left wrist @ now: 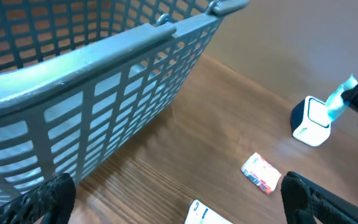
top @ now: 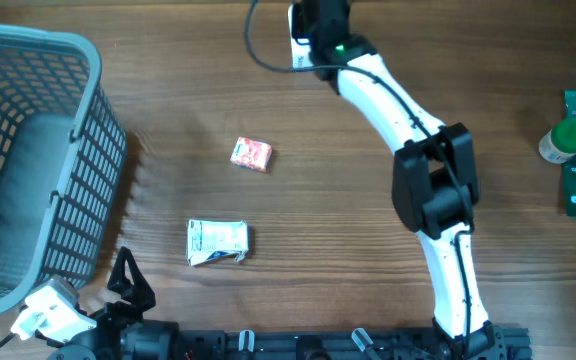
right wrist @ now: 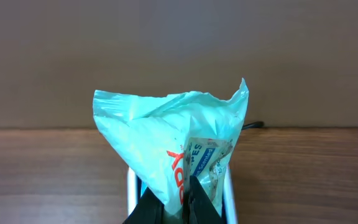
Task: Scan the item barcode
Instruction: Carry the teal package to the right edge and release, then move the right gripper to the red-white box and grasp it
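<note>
In the right gripper (right wrist: 178, 208), a mint-green packet (right wrist: 179, 130), pinched at its narrow lower end between fingers closed almost fully. From the right wrist, seen standing straight out past the fingertips, with the long axis along the line of the gripper and the wide, crumpled end farthest from the fingers. On the lower part, red and blue print, turned sideways, with letters running up the packet. No barcode to make out there.

From the left wrist, seen as a thin slanted strip, free end pointing down and to the left at the top of the scanner (left wrist: 309, 124). Very near to it or touching; cannot tell which. Held above the table (top: 368, 260) at its far edge, at top centre of the overhead view, and hidden there by the gripper itself.

As for the left gripper (left wrist: 179, 198): spread fully, nothing between the fingers, high over the near left corner, just beside the basket (top: 93, 170).

On the wood between the two arms, a pink packet (top: 251, 154) and, nearer to the robot, a white packet (top: 216, 242), crumpled, both lying flat and apart from each other. At the right edge, a bottle (top: 566, 140) with a green cap, among green packs.
</note>
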